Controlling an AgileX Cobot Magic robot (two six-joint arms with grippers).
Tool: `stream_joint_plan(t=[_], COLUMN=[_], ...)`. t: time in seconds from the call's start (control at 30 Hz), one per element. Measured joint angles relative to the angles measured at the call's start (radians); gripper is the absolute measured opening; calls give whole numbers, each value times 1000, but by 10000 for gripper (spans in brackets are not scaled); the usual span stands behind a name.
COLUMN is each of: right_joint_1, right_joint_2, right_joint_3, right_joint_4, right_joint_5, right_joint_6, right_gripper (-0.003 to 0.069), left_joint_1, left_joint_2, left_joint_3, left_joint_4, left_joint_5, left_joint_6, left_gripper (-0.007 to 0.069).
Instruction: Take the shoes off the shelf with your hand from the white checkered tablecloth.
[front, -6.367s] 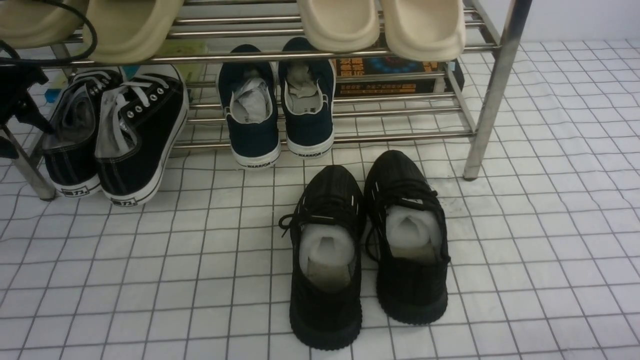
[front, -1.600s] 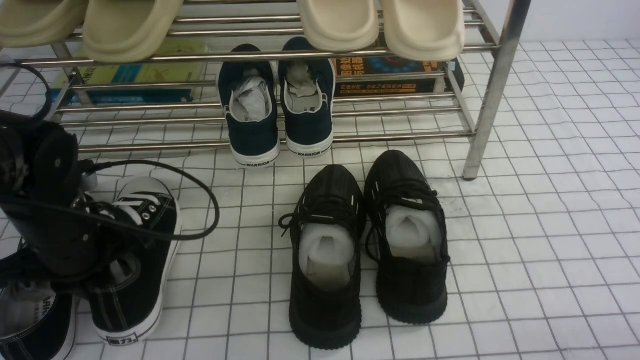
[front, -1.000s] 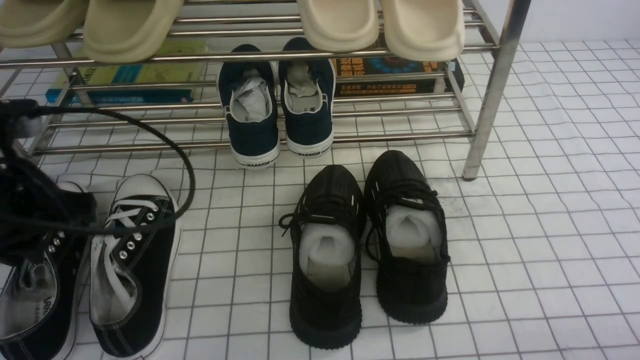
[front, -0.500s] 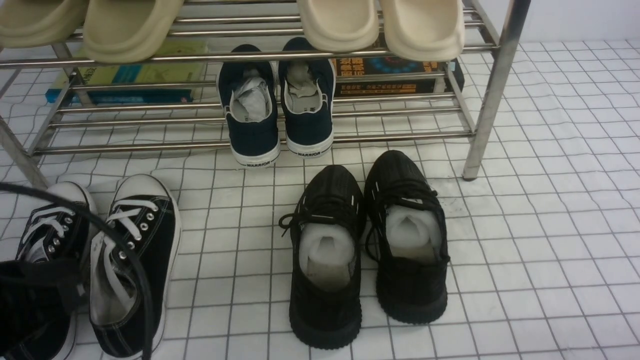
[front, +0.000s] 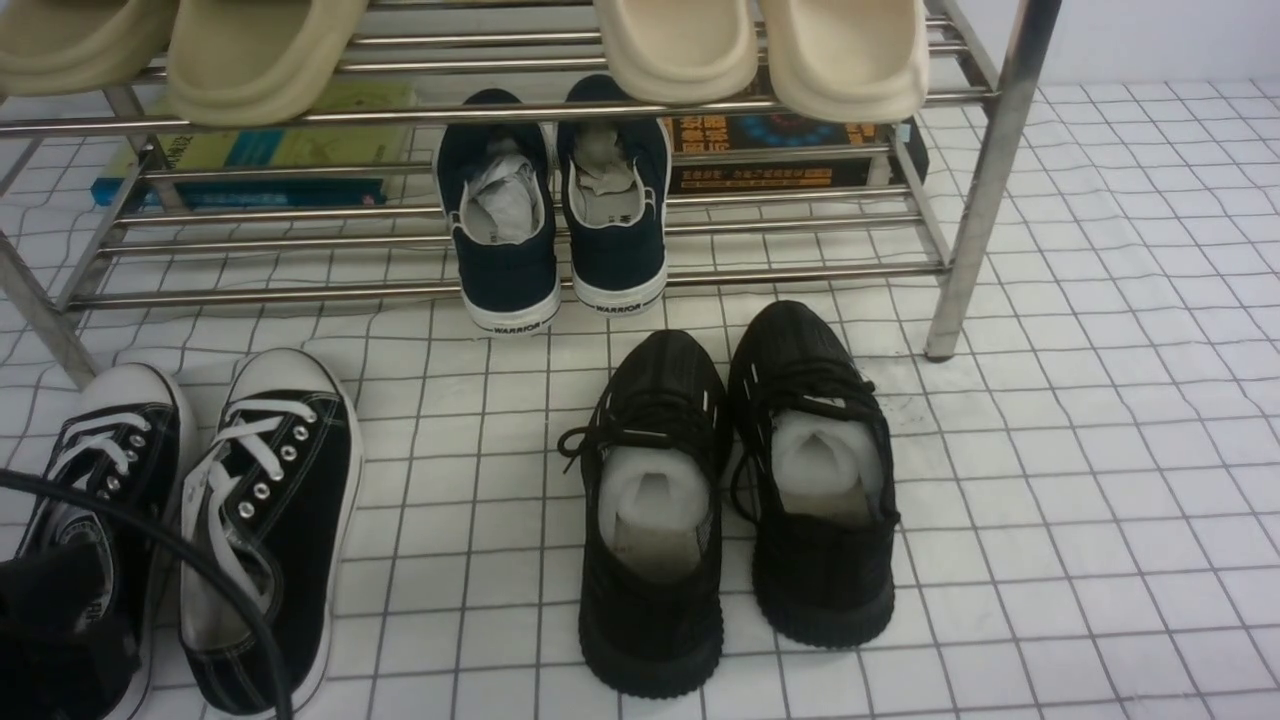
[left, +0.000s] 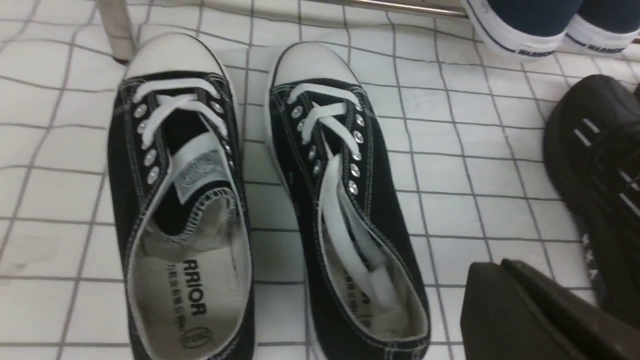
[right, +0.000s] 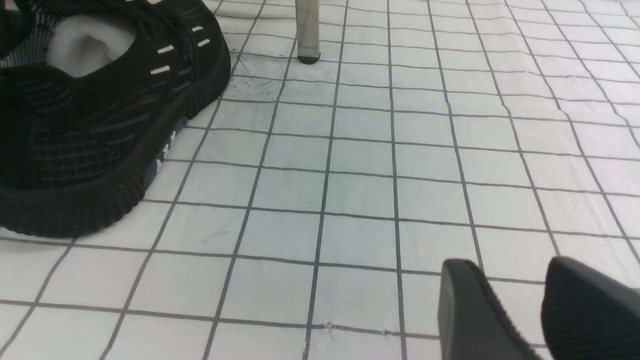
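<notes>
White checkered tablecloth (front: 1100, 420) covers the whole bench, slightly wrinkled near the rack. Plain pale wall behind.

Shelf (front: 985, 190): chrome tube rack, two tiers. Beige slides (front: 760, 50) on the upper tier, navy slip-ons (front: 555, 210) on the lower tier with heels hanging over the front rail, books (front: 780, 150) behind them.

Shoes (front: 200, 520): off the shelf, standing side by side on the cloth in front of its left leg, toes toward the rack. Black canvas, white laces, silver eyelets, white toe caps and soles. Laces loose, one tucked down inside the shoe nearer the centre. All-black knit sneakers (front: 740, 490) sit further right, well apart from them.

Handling, my estimate: light, soft canvas upper that collapses under a pinch, stiff rubber sole. Best hold is the heel collar or side wall, one finger inside the opening. Avoid the laces, they would slip and snag.

Left gripper (left: 540, 315): above the cloth just beside the pair, touching neither shoe. Only a dark block of it shows, but the fingers are together.

Right gripper (right: 520, 315): low over bare cloth, fingers slightly apart, nothing between them.

Judgement: pair looks placed, task near done.
</notes>
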Motion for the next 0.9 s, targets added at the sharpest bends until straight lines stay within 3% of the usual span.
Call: stream_joint_plan(t=[0.33, 0.5, 0.9], right_joint_1=[0, 0, 0], right_joint_2=[0, 0, 0], right_joint_3=[0, 0, 0], right_joint_4=[0, 0, 0], right_joint_5=[0, 0, 0], right_joint_6=[0, 0, 0], right_gripper=[239, 239, 239], left_joint_1=[2, 71, 123], left_joint_2=[-210, -418, -489], left_joint_3=[262, 410, 451], left_joint_4=[83, 86, 93], left_joint_5=[-122, -177, -171], left_joint_6=[-4, 35, 40], left_gripper=[20, 21, 34])
